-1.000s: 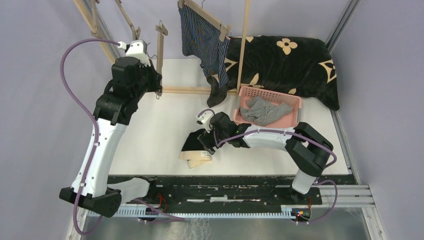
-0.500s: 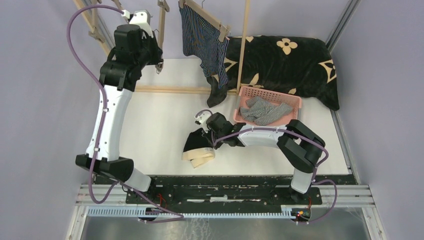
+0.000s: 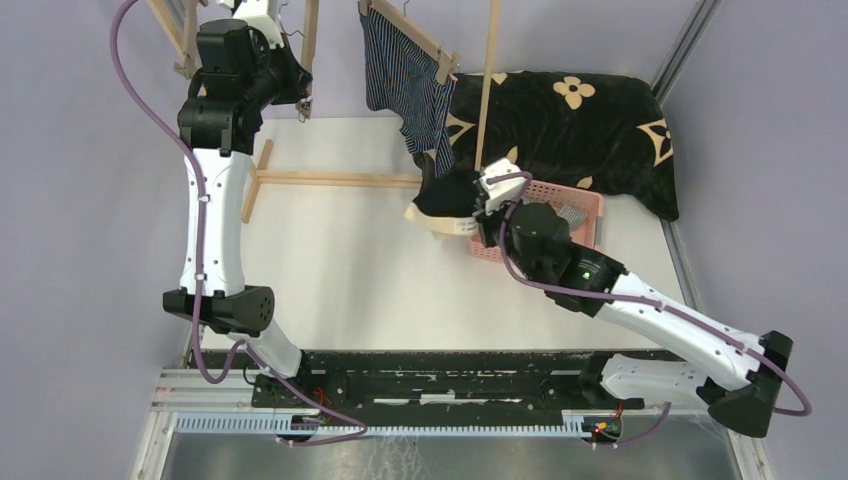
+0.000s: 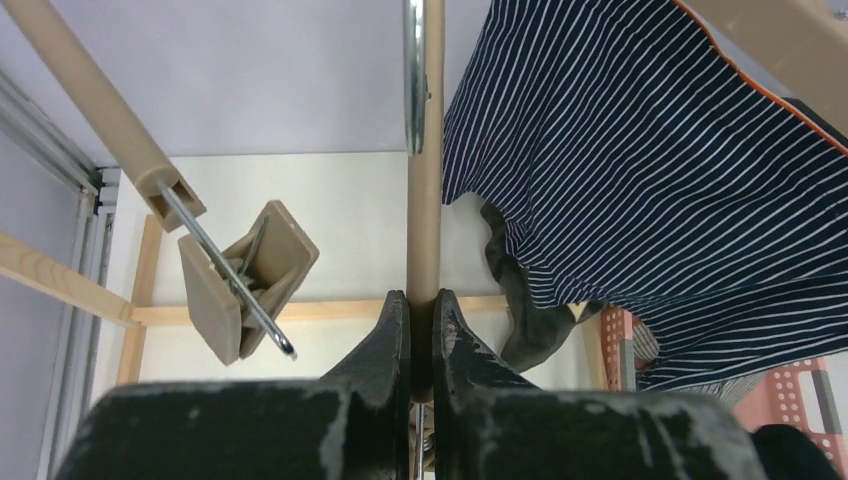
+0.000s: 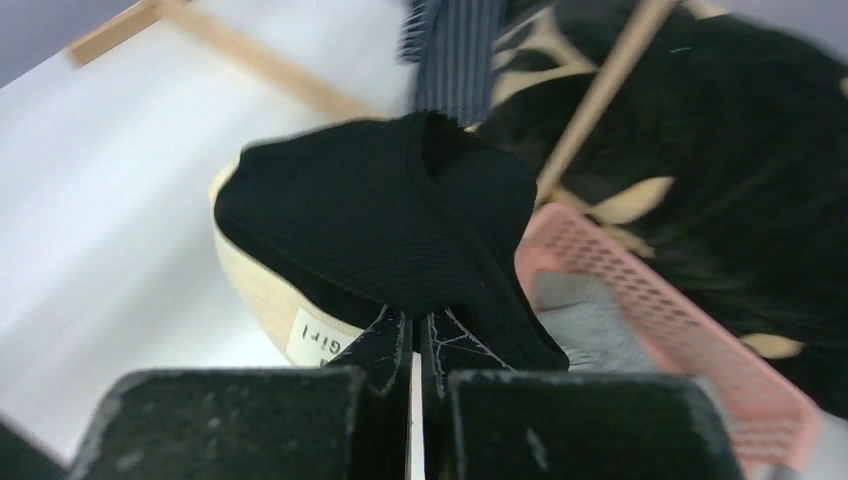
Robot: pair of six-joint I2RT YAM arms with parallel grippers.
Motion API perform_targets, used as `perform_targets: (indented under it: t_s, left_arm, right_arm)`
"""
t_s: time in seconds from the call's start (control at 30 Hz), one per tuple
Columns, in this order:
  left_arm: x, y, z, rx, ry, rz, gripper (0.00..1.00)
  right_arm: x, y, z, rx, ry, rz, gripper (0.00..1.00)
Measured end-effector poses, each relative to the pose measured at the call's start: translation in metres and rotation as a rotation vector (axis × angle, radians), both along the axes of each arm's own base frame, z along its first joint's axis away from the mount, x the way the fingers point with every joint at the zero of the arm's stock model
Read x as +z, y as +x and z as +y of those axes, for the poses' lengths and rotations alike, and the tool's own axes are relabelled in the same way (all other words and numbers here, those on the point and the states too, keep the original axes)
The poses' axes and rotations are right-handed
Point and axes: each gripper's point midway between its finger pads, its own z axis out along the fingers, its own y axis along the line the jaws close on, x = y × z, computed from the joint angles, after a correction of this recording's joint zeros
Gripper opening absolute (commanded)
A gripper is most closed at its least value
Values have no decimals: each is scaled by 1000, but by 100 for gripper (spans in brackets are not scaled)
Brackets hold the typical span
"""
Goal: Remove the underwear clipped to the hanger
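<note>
right tool [image 5: 415, 326] pinches black boxers [image 5: 370, 220], tag [image 5: 318, 333] reading "girl".

I see pale lilac walls [image 3: 60, 200] on 3 sides of a white desk [image 3: 330, 270], evenly lit. An aluminium rail [image 3: 684, 40] runs up the far right corner. A black flowered blanket [image 3: 600, 130] lies at the back, and a black plate [image 3: 430, 385] edges the near side.
</note>
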Motion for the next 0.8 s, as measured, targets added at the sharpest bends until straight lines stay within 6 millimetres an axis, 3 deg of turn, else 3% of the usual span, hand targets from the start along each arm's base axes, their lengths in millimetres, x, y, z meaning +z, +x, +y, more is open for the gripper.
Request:
perform_targets:
  t_s: [0.17,0.43,0.6,0.8]
  left_arm:
    - [1,5,-6,-40,-13,-6,3]
    - [-6,18,-7,-64,15,-33,3]
    - [3,24,-9,-75,18,-82,3]
    - [2,28,-8,-78,21,-98,3]
  right_arm:
    - [36,8,-50,-192,-7,-122,1]
    - [42,18,-91,-393,-130,-188,1]
    - [25,33,-109,-494,-190,-179,1]
    - [-22,49,-139,-598,-259,-95,1]
